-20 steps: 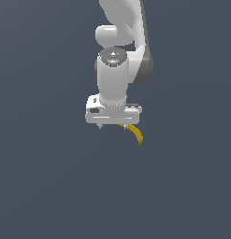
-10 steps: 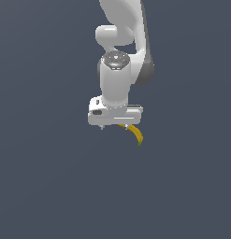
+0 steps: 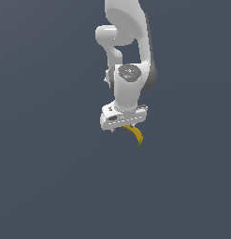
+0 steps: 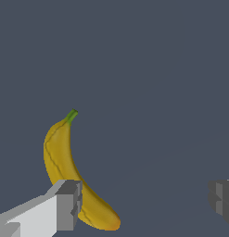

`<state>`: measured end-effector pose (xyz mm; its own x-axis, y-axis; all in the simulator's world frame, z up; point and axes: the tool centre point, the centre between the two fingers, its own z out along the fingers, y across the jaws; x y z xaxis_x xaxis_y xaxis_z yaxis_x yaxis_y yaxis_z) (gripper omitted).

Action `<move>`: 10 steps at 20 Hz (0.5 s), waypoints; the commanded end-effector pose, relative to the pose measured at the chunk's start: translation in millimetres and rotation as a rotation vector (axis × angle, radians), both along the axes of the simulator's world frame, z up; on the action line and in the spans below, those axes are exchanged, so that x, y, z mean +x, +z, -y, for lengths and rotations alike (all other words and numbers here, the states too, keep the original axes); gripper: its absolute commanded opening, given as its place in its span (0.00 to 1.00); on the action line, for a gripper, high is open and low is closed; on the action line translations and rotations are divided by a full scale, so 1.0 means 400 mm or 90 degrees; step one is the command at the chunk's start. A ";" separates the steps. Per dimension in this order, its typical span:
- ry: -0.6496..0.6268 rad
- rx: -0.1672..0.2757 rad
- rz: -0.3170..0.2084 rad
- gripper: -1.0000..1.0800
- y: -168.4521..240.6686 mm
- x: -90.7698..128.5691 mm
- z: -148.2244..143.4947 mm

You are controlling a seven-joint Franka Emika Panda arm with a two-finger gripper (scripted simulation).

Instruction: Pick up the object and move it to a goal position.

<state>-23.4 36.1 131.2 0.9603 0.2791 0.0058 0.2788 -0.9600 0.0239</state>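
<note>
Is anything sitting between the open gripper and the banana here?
Nothing visible does. In the wrist view the banana lies on bare grey surface beside one of the fingers; the gripper is open with nothing else near it.

1 banana [image 4: 69, 169], 1 claw [image 4: 146, 201] w/ 2 fingers [image 4: 67, 206], 1 arm [image 3: 128, 56].

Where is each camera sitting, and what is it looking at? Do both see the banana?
Exterior view: off the arm, facing the white arm and gripper, with the banana poking out below it toward the exterior view's right.
Wrist view: on the wrist, looking past the gripper at the floor; two grey fingertips show, spread wide, one overlapping the banana.
Shared: both see the yellow banana, its green tip, and the gripper.
</note>
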 end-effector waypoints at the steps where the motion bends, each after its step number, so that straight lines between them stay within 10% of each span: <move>1: 0.059 0.001 -0.003 0.96 -0.041 -0.032 -0.037; 10: 0.207 0.009 -0.009 0.96 -0.136 -0.123 -0.127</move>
<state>-67.6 82.6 81.3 0.8380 0.5457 -0.0023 0.5457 -0.8380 0.0070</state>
